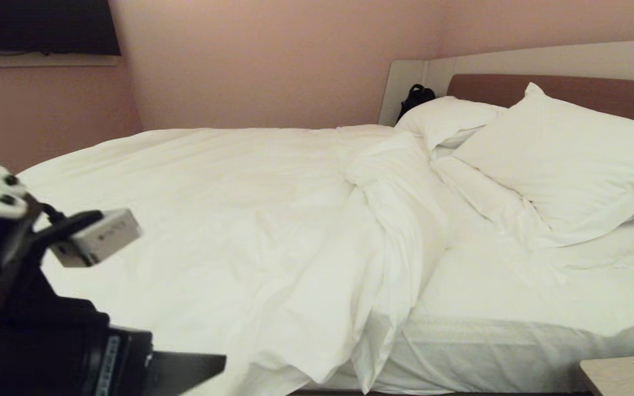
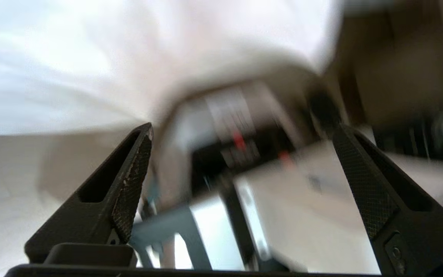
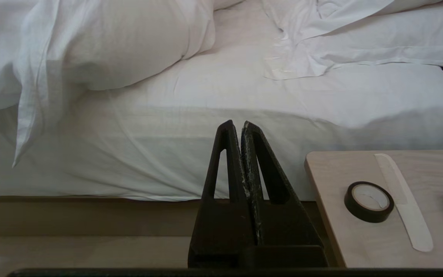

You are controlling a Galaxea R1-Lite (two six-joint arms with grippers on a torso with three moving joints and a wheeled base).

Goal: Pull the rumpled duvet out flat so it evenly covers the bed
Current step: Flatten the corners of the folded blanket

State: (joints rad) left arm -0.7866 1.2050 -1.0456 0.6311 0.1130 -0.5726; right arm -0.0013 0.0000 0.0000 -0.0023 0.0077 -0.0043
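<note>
The bed (image 1: 515, 330) fills the head view, its headboard (image 1: 559, 88) the landmark at the far right. The duvet (image 1: 212, 220) lies smooth over the foot half, far from the headboard, but its headboard-side edge is bunched into a thick rumpled ridge that droops over the near side of the mattress. Between that ridge and the headboard the sheet (image 1: 515, 291) lies bare, with two pillows (image 1: 575, 170) propped at the headboard.

I judge the job about half done: the bunched edge has yet to be drawn toward the pillows.

The left gripper (image 2: 244, 161), jaws spread wide and empty, is at the foot end. The right gripper (image 3: 240, 134), jaws pressed together on nothing, hangs beside the mattress near a bedside table (image 3: 340, 238).
</note>
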